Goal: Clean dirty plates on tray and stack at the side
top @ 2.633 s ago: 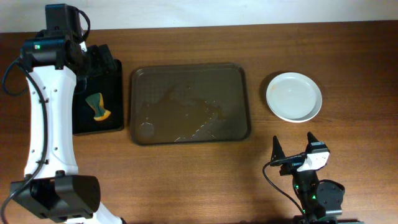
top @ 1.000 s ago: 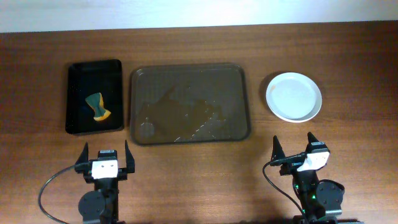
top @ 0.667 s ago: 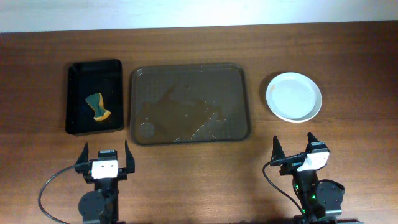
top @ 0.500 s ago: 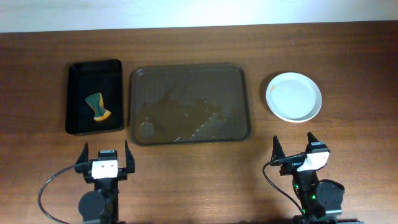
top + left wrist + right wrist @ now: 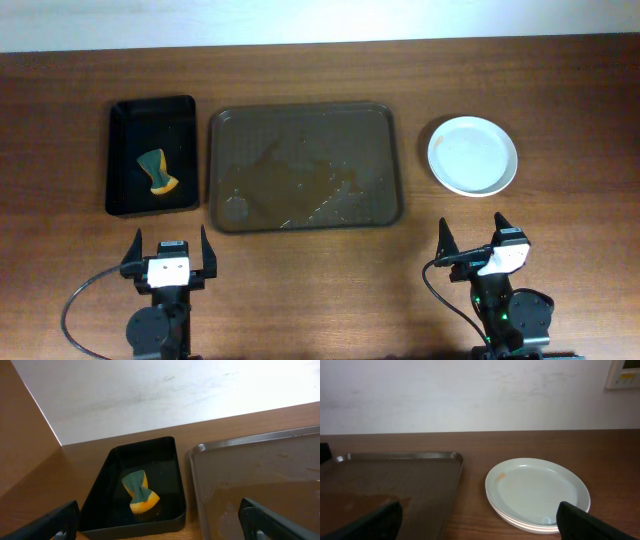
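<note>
- A stack of round shallow white plates (image 5: pixel 472 155) is set on the wooden surface (image 5: pixel 560 90), right of the large brown rectangular plastic tray (image 5: pixel 350 130); stacking is judged done.
- Only wet smears are held by the brown tray.
- A green-orange sponge (image 5: pixel 157 172) is kept in the small black rectangular tray (image 5: pixel 150 120).
- The left pincer (image 5: pixel 170 240) and right pincer (image 5: pixel 470 222) are held wide, empty, clear of everything.

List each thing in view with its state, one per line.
Brown tray: no plates on it, wet-looking smears across its floor.
Plates: stacked beside the tray, off it; small orange fleck on the top one.
Black tray: holds the sponge.
Left claw: open, empty.
Right claw: open, empty.
</note>
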`<state>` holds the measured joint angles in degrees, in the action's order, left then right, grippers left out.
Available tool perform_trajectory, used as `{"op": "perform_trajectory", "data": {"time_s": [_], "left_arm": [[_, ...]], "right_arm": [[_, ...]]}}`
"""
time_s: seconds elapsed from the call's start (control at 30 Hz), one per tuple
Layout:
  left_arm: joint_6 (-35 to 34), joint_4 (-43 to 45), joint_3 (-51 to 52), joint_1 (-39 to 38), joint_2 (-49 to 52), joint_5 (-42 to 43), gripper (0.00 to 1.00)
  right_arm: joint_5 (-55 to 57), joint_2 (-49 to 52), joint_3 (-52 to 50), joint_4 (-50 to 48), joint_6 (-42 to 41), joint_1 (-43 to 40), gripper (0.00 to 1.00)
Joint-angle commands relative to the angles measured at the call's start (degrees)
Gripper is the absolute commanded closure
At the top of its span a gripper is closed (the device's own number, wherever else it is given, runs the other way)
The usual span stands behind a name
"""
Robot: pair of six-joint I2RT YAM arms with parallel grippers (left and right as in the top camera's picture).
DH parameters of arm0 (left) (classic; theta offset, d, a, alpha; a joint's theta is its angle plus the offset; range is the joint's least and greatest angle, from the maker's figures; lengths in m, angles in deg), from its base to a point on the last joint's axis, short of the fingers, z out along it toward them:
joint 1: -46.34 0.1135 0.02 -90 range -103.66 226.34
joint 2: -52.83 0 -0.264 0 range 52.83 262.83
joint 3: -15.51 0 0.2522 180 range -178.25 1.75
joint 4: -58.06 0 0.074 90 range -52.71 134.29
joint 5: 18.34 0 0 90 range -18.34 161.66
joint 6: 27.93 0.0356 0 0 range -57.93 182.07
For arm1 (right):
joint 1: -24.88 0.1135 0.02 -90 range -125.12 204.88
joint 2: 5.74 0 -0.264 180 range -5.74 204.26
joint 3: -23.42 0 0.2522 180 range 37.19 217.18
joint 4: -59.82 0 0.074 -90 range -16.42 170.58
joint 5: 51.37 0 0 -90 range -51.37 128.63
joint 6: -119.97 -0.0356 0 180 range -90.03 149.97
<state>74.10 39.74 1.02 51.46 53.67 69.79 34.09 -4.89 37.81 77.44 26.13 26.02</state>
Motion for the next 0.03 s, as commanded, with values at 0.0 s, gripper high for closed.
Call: {"op": "perform_trajectory", "data": {"time_s": [0.0], "left_arm": [[0.94,-0.24,0.15,0.31,-0.50,0.66,0.01]], "right_arm": [[0.11,-0.37,-0.31,0.26,0.42,0.07,0.02]]}}
